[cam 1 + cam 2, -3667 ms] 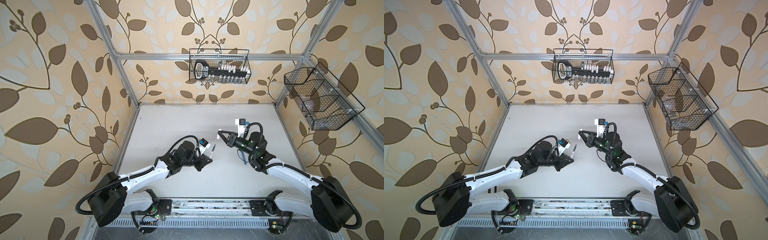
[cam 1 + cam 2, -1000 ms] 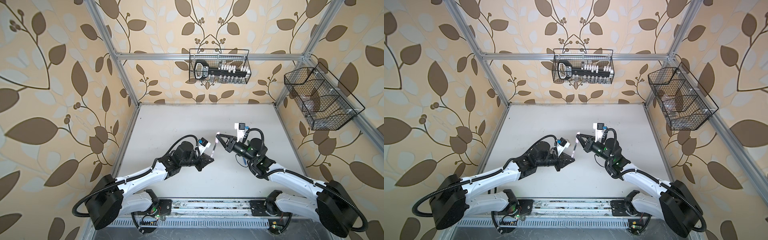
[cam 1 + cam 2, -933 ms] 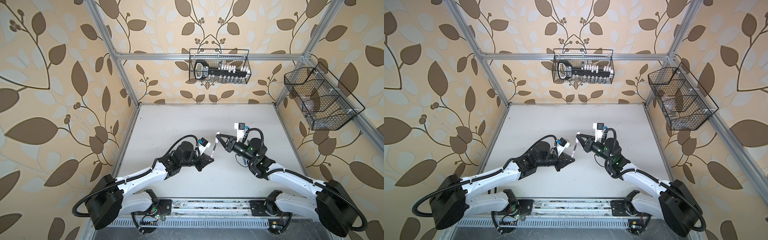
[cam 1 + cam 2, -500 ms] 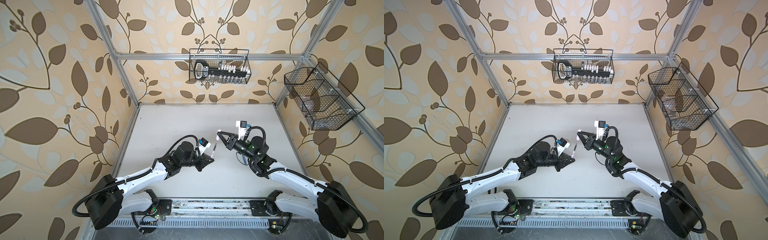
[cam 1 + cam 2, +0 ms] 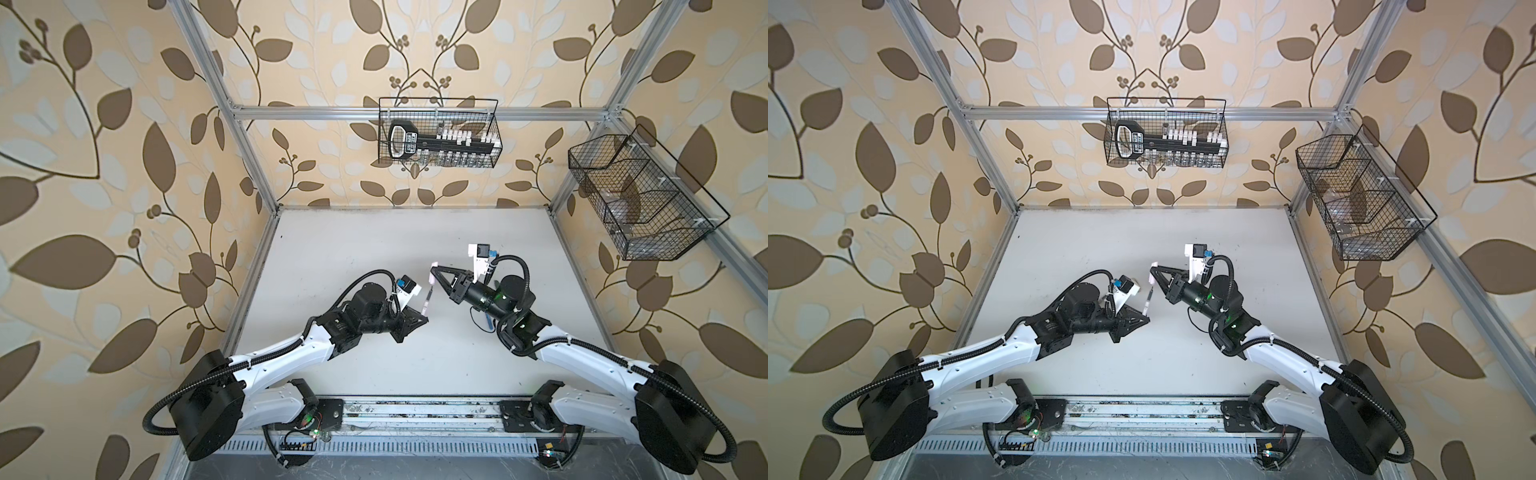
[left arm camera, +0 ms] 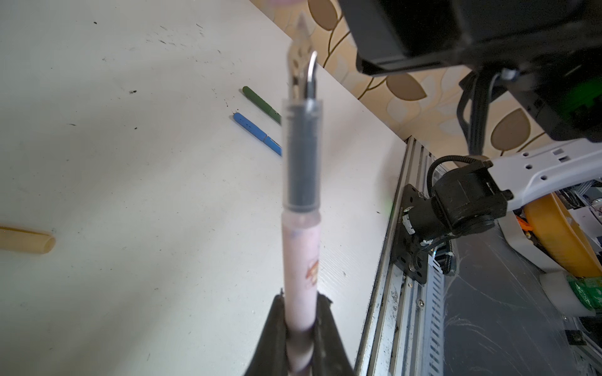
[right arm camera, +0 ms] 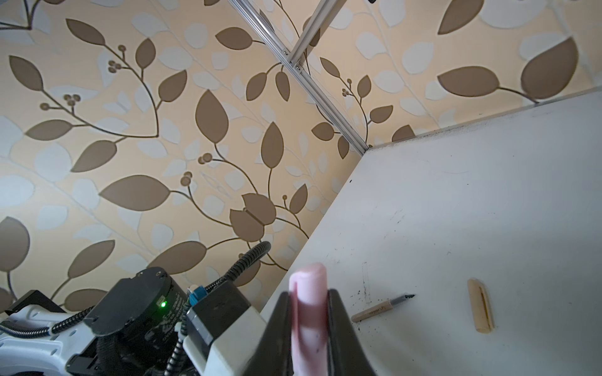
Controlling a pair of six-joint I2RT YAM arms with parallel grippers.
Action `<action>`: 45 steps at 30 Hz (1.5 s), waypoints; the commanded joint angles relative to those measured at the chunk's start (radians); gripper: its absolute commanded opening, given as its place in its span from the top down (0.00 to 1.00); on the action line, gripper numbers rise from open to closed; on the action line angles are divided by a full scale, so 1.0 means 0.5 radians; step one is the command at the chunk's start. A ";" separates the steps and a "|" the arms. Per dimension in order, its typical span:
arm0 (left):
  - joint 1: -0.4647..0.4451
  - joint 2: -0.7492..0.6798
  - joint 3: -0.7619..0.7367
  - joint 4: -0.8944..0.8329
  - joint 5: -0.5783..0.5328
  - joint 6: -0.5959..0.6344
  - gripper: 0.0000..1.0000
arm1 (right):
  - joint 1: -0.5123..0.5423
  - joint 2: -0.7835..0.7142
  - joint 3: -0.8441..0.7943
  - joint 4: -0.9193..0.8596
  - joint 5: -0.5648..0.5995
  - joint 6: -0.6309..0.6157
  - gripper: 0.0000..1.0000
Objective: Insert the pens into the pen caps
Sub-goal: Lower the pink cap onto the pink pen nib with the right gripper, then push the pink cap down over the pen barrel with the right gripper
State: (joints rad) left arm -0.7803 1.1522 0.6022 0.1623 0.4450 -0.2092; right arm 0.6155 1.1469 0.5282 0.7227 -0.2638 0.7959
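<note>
left side: your left gripper (image 6: 300, 322) is clenched on the tail of the pale pink pen (image 6: 301, 254). the pen is raised off the bench (image 6: 146, 195), nib leading away from the gripper toward the other arm.

middle: in both top views the nib sits just short of the cap's near end, close but apart. pen and cap lie almost on one line, so the joining looks like a straight push along that axis. in the left wrist view the cap seems slightly off to one side of the nib; trim that first.

right side: your right gripper (image 7: 309, 312) is grasping the pale pink cap (image 7: 308, 289) across its body. the tan pen (image 7: 381, 307) and tan cap (image 7: 480, 306) lie apart on the bench, unjoined.
</note>
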 commanded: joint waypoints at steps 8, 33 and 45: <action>-0.019 -0.062 -0.004 0.088 0.014 0.026 0.96 | 0.029 0.047 -0.066 0.170 0.006 0.056 0.83; -0.019 -0.111 0.056 0.053 -0.027 0.039 0.96 | 0.071 -0.061 -0.178 0.189 0.027 0.101 0.83; -0.019 -0.276 0.107 -0.039 -0.102 0.059 0.95 | 0.088 -0.024 -0.170 0.259 0.007 0.123 0.83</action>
State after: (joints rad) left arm -0.7803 1.0523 0.6025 0.0921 0.4103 -0.2047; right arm 0.6544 1.1244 0.4572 0.8417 -0.2554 0.8425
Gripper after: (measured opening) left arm 0.120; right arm 0.176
